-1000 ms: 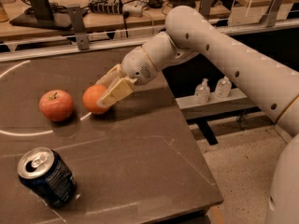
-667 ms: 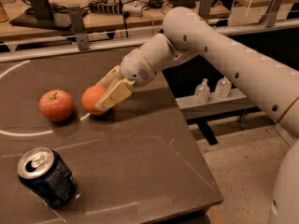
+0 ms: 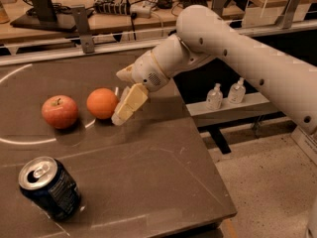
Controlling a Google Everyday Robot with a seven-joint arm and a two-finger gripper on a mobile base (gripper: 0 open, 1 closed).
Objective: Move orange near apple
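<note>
Open counter [image 3: 148, 172] runs from the fruit to the right and near edges, and a can [image 3: 48, 187] stands near-left. The round, matte orange [image 3: 101, 103] sits just right of the red apple [image 3: 60, 111], not touching. The claw [image 3: 119, 105] is spread at the orange's right side.

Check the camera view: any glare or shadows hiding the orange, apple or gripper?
Camera view: warm, dim light; soft shadows under the apple and the orange hide nothing; glare on the can and the white arm; gripper beside the orange, well lit.
</note>
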